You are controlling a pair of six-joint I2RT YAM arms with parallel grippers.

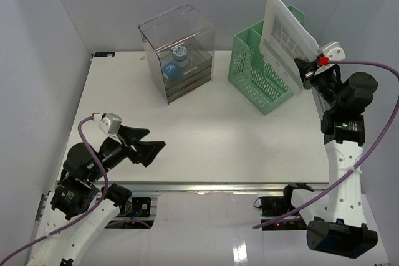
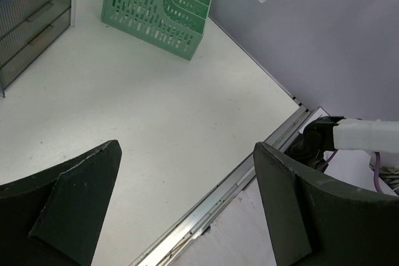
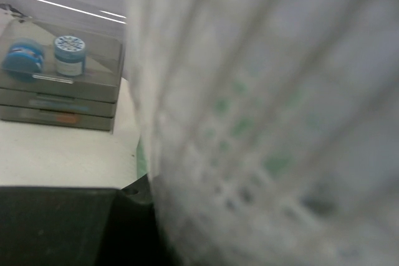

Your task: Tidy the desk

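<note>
**A:** Why is the white printed sheet (image 1: 283,29) hanging up there at 1 o'clock?

**B:** The right gripper (image 1: 303,65) has it pinched by its right edge. It stands nearly on edge right above the green mesh rack (image 1: 262,79), and an edge-down sheet is what a narrow slot accepts. My guess is that it's about to be filed.

**A:** Is it in a slot yet?

**B:** I can't tell. The bottom edge overlaps the rack's back compartments from above, and the right wrist camera shows the paper only as a blur pressed close to the lens.

**A:** And the other arm?

**B:** The left gripper (image 1: 148,146) hovers at 8 o'clock with its fingers (image 2: 75,204) spread wide and nothing between them. It's kept well away from the rack, probably to stay out of the filing.

**A:** Where's the tabletop (image 1: 218,135) in all this?

**B:** It spans the whole middle of the top view, with its metal rail at 6 o'clock. The smoky drawer box (image 1: 177,35) sits at 11 o'clock, holding a blue-lidded jar (image 1: 180,54) and a blue roll (image 1: 169,70). Between the two arms the surface is bare, so tidying looks nearly finished.
</note>
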